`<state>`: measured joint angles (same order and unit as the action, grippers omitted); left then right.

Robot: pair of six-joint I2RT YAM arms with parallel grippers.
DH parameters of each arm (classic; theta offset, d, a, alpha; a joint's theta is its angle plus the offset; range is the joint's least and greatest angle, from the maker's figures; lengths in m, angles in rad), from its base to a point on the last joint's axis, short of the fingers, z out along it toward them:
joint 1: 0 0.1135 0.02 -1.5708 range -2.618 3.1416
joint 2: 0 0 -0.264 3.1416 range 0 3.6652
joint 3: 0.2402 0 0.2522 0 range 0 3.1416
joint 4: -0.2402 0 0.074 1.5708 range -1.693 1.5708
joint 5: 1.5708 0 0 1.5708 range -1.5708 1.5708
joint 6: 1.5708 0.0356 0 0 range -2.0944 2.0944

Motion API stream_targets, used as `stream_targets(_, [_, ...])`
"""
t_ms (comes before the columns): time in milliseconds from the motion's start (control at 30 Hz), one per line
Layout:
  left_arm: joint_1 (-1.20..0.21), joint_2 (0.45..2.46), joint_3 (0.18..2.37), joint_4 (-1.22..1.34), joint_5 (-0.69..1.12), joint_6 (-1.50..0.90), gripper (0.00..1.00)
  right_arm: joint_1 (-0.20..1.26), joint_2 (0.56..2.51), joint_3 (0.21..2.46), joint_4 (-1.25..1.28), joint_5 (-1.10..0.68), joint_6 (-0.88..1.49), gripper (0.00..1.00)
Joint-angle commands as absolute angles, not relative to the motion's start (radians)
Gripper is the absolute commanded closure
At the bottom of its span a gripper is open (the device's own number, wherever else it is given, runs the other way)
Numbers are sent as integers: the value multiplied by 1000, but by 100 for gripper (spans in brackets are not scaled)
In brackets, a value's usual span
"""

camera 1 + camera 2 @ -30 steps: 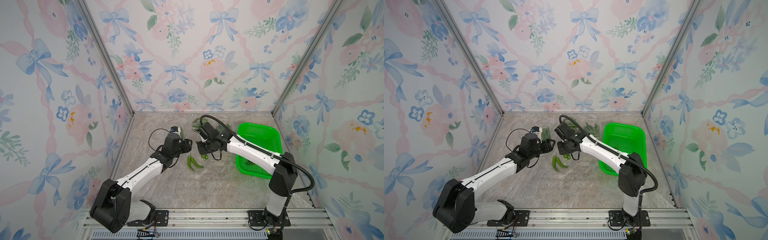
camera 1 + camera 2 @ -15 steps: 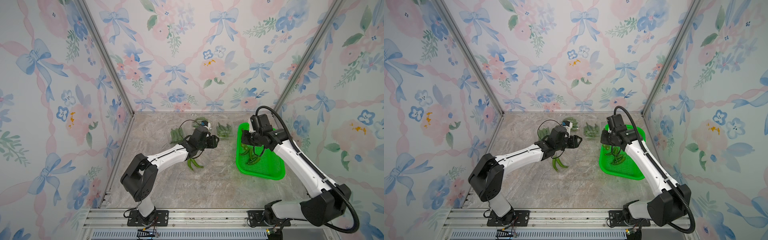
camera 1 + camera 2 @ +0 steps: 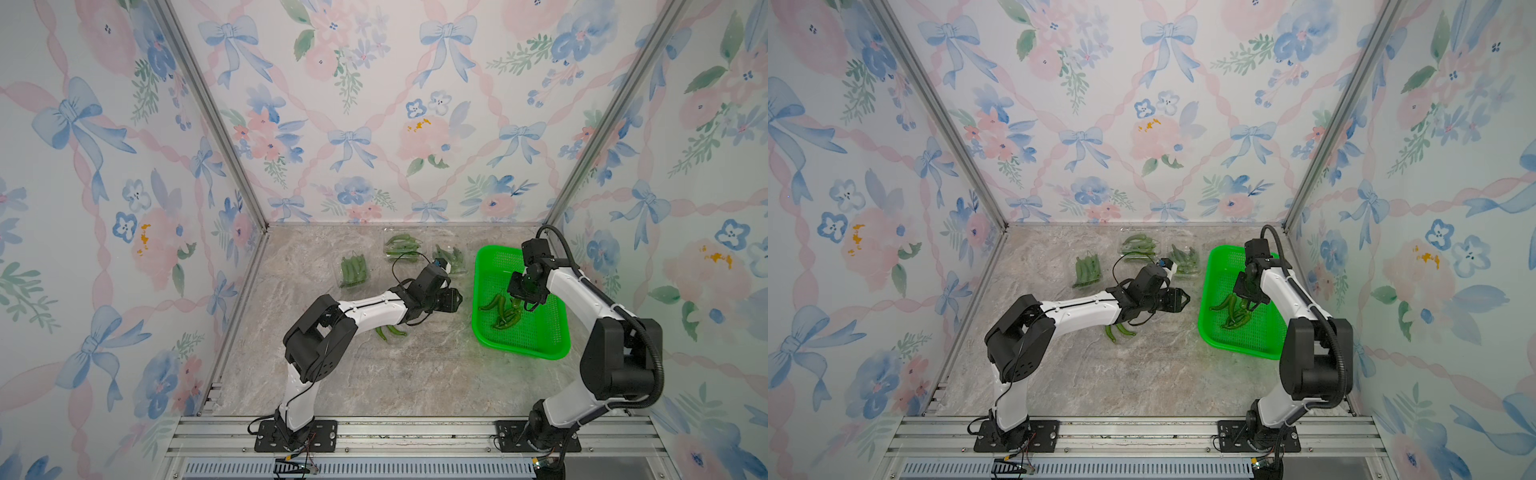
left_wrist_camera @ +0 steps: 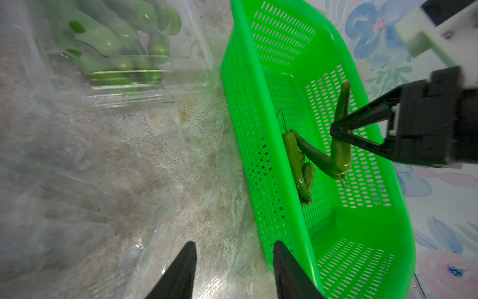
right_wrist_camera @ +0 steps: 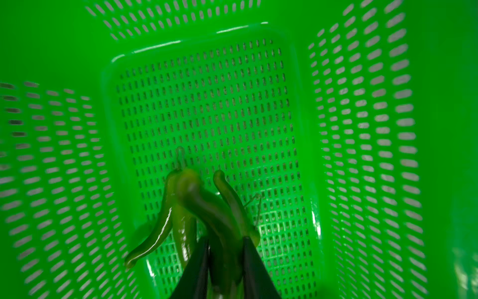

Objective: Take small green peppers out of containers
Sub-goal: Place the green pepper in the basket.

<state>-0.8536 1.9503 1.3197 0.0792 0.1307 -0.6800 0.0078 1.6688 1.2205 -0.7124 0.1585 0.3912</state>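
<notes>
My right gripper [image 3: 524,305] hangs low inside the green basket [image 3: 519,353], starting to open around a small green pepper [image 5: 219,220] that fills the gap between its fingers. The left wrist view shows that pepper [image 4: 341,152] still at the fingertips. Other peppers [image 3: 498,309] lie on the basket floor beneath it. My left gripper [image 3: 455,300] is open and holds nothing, just left of the basket, over bare table [image 4: 155,168]. Three clear containers of peppers [image 3: 353,270] [image 3: 401,247] [image 3: 451,257] stand behind it.
Two or three loose peppers [image 3: 390,330] lie on the marble table beneath my left forearm. In the left wrist view a clear container with peppers [image 4: 116,51] sits beside the basket wall [image 4: 245,129]. Flowered walls close in the back and both sides.
The right arm has swung from the table's middle to the basket and sunk into it with a pepper. My left gripper has moved right, up to the basket's side.
</notes>
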Motion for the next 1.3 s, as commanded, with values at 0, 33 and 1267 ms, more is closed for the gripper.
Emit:
stream_targets(0, [-851,1888,1290,80,125,-655,48,4,1738,1266,-708,192,373,70])
stream_targets(33, [-850,1873,1279,80,124,-655,48,6,1745,1264,-703,185,373,64])
stream_targets(1267, [-406,1127,548,20,53,-729,41,897,2096,1754,-784,-3,477,52])
